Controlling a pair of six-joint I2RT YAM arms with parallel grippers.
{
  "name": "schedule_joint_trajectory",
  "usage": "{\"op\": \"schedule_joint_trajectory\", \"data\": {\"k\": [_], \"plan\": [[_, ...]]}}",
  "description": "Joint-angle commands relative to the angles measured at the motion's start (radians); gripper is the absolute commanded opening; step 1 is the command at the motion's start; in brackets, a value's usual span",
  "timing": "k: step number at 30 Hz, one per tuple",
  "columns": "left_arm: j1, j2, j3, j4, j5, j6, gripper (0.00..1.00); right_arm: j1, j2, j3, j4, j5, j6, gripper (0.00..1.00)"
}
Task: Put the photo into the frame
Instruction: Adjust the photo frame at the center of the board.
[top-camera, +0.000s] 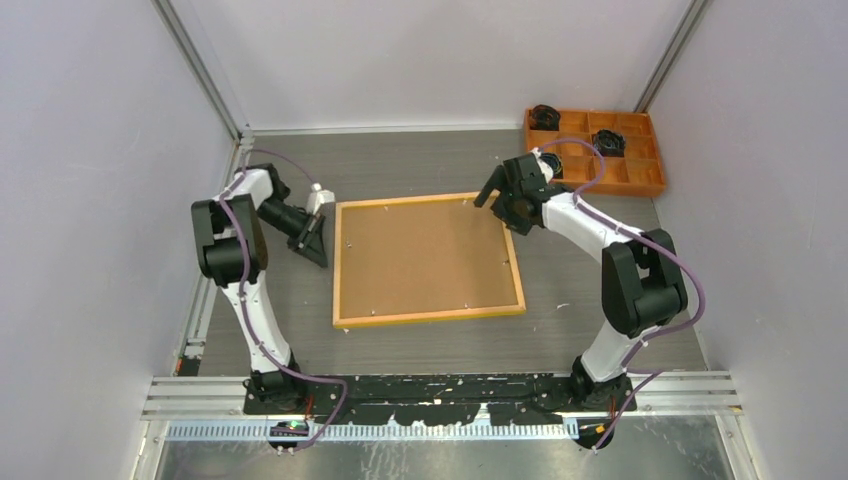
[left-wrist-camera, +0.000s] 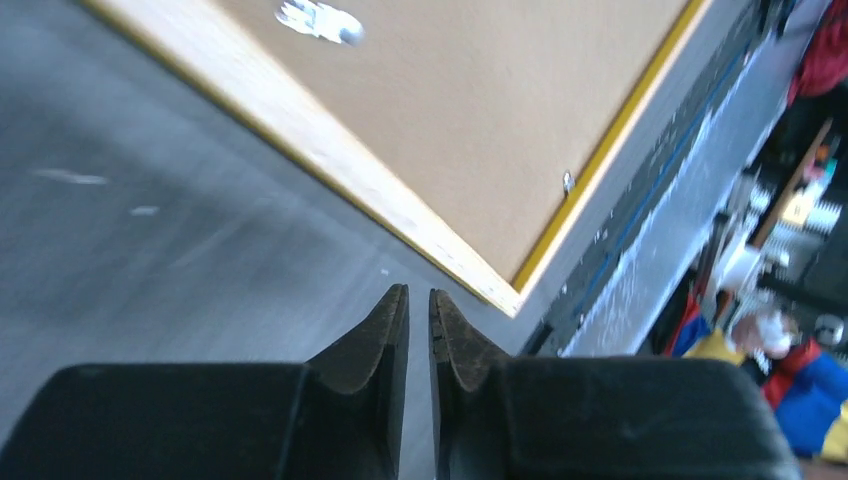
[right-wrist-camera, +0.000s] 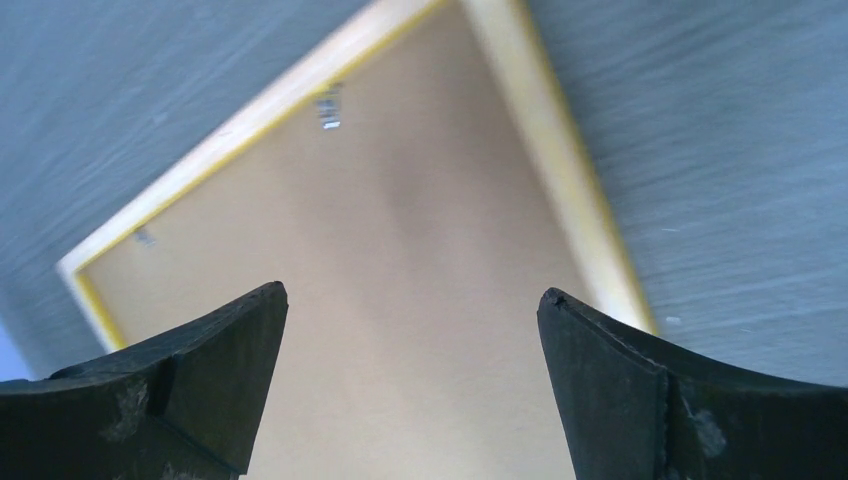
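The frame (top-camera: 430, 318) lies face down in the middle of the table, its light wood back up and a thin yellow edge showing. A plain brown backing board (top-camera: 425, 258) fills it. The photo is hidden. My left gripper (top-camera: 321, 260) is shut and empty, just off the frame's left rail (left-wrist-camera: 330, 160), over bare table; it also shows in the left wrist view (left-wrist-camera: 419, 292). My right gripper (top-camera: 492, 205) is open and empty above the frame's far right corner. In the right wrist view (right-wrist-camera: 412, 292) it hangs over the board (right-wrist-camera: 400, 230) beside the rail (right-wrist-camera: 560, 170).
An orange compartment tray (top-camera: 650, 185) with small black parts (top-camera: 607, 141) stands at the back right. Small metal tabs (left-wrist-camera: 320, 18) sit along the frame's inner edge. Walls close in the table on three sides.
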Motion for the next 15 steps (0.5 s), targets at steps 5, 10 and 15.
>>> {"op": "schedule_joint_trajectory", "data": {"k": [5,10,15], "plan": [[0.017,0.117,0.122,0.064,0.182,-0.185,0.17,0.183,0.091,0.15,0.22,-0.218,0.027,0.95],[0.018,0.158,0.144,0.086,0.186,-0.222,0.14,0.305,0.262,0.281,0.309,-0.3,0.023,0.87],[0.018,0.172,0.143,0.107,0.182,-0.244,0.06,0.364,0.424,0.417,0.348,-0.362,0.046,0.84]]}}
